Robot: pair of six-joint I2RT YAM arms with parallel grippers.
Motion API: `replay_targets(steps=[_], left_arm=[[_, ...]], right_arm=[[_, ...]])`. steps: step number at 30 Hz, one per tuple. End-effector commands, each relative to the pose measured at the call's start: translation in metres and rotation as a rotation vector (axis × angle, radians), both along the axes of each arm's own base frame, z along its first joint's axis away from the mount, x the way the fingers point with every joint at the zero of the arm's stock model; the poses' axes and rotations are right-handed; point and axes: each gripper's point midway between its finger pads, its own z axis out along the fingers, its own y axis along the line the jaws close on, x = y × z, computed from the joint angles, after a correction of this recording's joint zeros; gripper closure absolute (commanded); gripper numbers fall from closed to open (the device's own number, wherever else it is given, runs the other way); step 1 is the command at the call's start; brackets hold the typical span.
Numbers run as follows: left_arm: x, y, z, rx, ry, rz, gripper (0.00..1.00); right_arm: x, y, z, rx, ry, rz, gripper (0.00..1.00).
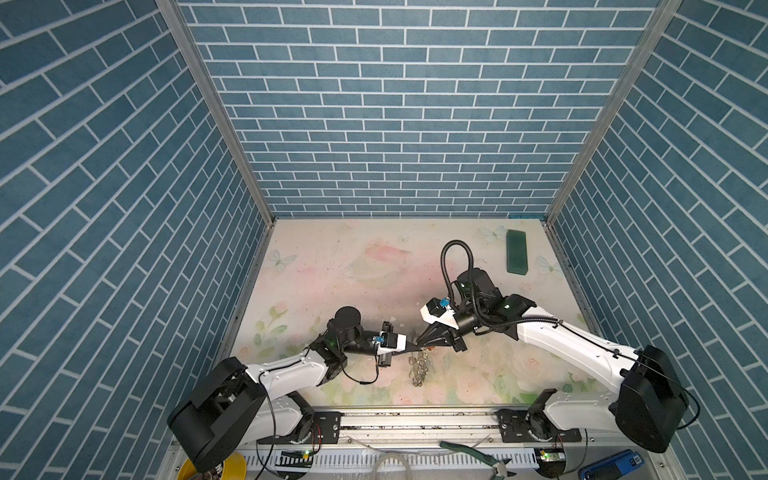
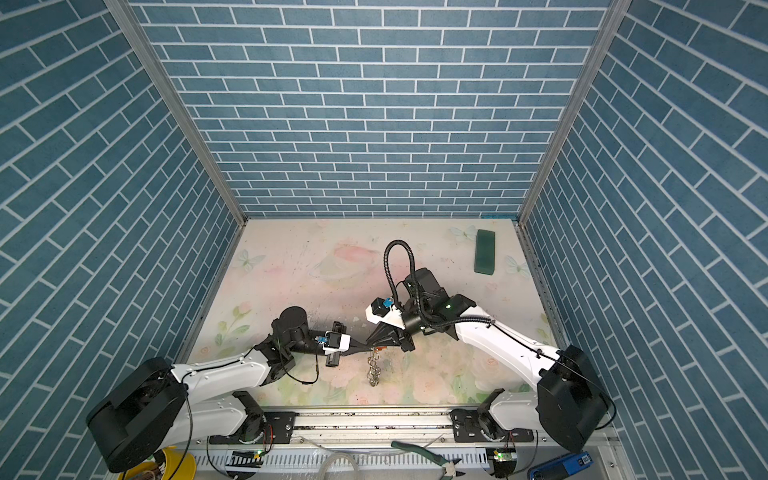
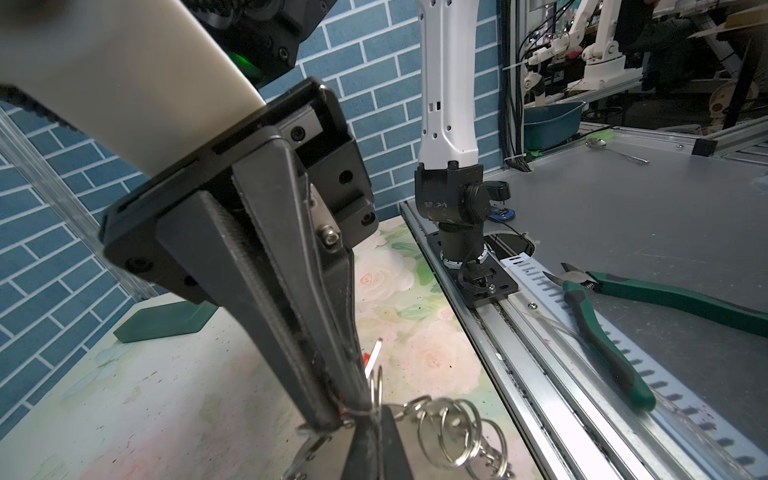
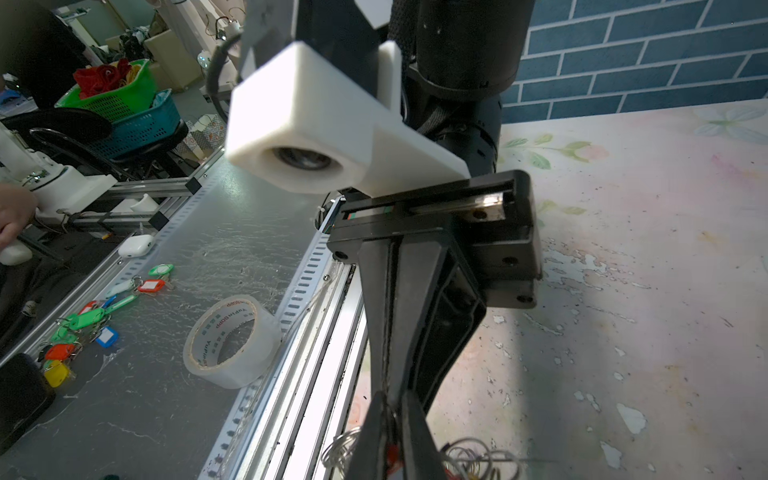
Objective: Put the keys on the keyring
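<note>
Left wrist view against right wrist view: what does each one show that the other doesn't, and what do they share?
Only the left wrist view shows the green-handled pliers, the spoon and the dark green block. Only the right wrist view shows the tape roll, a loose heap of coloured tags and a white case. Both show the keyring, a red key beside it, and the floral table.

My top views look down from high on the whole surface (image 1: 353,270). Up close, left wrist faces the right end effector (image 3: 345,413), right wrist the left end effector (image 4: 390,392).
</note>
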Motion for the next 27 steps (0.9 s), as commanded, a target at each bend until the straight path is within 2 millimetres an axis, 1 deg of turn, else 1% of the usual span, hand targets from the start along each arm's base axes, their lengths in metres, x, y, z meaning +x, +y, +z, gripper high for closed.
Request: replay_targets(steps=[1, 9, 12, 15, 18, 22, 24, 27], left_arm=[[-0.005, -0.002, 0.019, -0.064, -0.074, -0.022, 1.00], [0.005, -0.003, 0.016, -0.046, -0.081, 0.039, 1.00], [0.008, -0.003, 0.015, -0.045, -0.083, 0.057, 1.00], [0.013, -0.003, 0.014, -0.047, -0.073, 0.084, 1.00], [0.018, -0.003, 0.012, -0.044, -0.067, 0.113, 1.00], [0.023, -0.002, 0.012, -0.049, -0.064, 0.149, 1.00], [0.027, -0.002, 0.013, -0.052, -0.063, 0.168, 1.00], [0.032, 0.000, 0.013, -0.060, -0.059, 0.200, 1.00]], right_arm=[[0.015, 0.001, -0.004, -0.034, -0.101, -0.041, 0.88], [0.021, 0.000, -0.002, -0.048, -0.128, -0.084, 0.84], [0.034, -0.001, -0.002, -0.074, -0.165, -0.160, 0.83], [0.055, -0.002, 0.001, -0.098, -0.216, -0.276, 0.83], [0.073, -0.007, 0.004, -0.116, -0.275, -0.379, 0.83], [0.091, -0.015, 0.012, -0.109, -0.346, -0.499, 0.83], [0.093, -0.020, 0.017, -0.108, -0.365, -0.528, 0.83], [0.085, -0.025, 0.024, -0.100, -0.361, -0.518, 0.82]])
